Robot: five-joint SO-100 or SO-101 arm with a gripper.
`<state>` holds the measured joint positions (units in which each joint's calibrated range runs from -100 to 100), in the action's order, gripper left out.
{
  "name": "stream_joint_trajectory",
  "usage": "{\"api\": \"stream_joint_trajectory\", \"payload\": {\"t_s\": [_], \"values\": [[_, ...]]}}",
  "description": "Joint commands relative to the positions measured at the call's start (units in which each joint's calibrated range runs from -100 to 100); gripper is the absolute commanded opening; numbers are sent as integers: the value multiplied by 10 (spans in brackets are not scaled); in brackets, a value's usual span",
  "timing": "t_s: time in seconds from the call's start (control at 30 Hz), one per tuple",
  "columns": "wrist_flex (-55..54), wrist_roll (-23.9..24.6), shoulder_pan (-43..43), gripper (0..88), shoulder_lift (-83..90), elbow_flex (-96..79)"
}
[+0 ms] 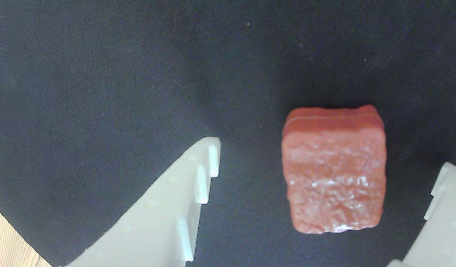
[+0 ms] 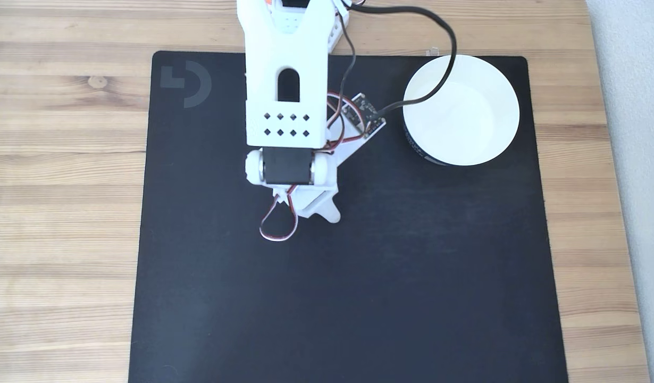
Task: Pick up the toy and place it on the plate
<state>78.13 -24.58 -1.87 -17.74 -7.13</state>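
Toy [image 1: 333,172] on black mat [image 1: 102,74], between wide-open jaws of gripper [image 1: 324,185], nothing gripped, block nearer right finger in wrist view. Best play: shift to centre it, descend, close across flat sides. Block reddish, glossy, wrinkled top, rounded corners. Plate [image 2: 465,114] white, round, smooth, well apart at mat corner.

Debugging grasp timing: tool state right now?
Tool: open, holding nothing; the toy lies on the black mat between its fingers, untouched.
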Motion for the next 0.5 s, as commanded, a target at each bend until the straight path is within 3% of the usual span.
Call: {"api": "stream_joint_trajectory", "payload": {"t_s": [0.0, 0.47], "values": [[-4, -3, -5, 434, -5, 14], [-4, -3, -5, 434, -7, 14]]}}
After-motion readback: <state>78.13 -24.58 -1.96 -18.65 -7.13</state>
